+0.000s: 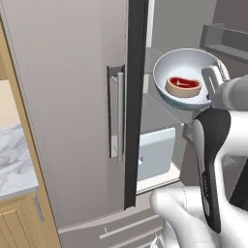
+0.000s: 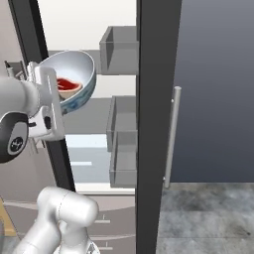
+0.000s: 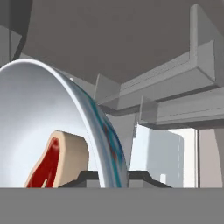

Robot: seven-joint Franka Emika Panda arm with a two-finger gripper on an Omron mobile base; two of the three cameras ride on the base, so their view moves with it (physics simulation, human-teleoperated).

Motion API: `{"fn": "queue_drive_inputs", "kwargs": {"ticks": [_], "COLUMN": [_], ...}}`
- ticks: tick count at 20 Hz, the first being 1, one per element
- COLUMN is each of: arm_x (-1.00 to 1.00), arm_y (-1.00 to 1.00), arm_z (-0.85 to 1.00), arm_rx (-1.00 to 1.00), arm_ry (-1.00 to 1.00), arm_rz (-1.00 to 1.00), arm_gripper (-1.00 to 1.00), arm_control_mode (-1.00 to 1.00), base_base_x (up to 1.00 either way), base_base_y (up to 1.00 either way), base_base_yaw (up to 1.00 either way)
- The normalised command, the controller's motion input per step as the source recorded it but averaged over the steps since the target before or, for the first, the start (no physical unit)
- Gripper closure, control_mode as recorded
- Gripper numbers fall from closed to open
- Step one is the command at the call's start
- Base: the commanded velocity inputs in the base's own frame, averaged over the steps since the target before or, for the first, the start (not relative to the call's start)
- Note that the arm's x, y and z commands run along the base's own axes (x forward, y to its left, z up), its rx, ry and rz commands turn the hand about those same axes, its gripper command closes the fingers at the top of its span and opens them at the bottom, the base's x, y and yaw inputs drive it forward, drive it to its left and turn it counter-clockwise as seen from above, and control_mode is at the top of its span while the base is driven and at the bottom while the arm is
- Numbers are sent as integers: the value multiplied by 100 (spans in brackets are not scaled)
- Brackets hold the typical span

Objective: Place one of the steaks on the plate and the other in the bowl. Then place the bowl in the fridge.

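bowl (image 1: 180, 72), glossy pale blue-white, tilted, holds dark red steak (image 1: 183, 85).

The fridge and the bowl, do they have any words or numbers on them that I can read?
No words or numbers can be read anywhere.
fridge: plain grey door, no label.
bowl: blue marks on its outer wall in the hand view, a pattern, not letters.
steak: no writing.
Robot arm: a small round mark on a dark joint in the right base view, too small to read.

counter: marble top (image 1: 14, 164) | cabinets: wooden (image 1: 22, 220) | floor: grey, perhaps stone (image 2: 208, 218)
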Motion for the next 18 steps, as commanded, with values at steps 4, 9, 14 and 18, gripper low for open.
{"fn": "queue_drive_inputs", "kwargs": {"ticks": [4,9,14,18], "arm_x": [21,40,42,33], "arm_y": [-10,0,0,0], "arm_z": [22,9,2,0], "arm_rx": [17,0,0,1], "arm_ry": [6,-1,-1,-1], "arm_rz": [1,-1,0,0], "arm_gripper": [100,100,100,100], "arm_control_mode": [-100,-100,-100,-100], "base_base_x": [0,0,0,0], "base_base_y": [0,0,0,0], "base_base_yaw": [0,0,0,0]}}
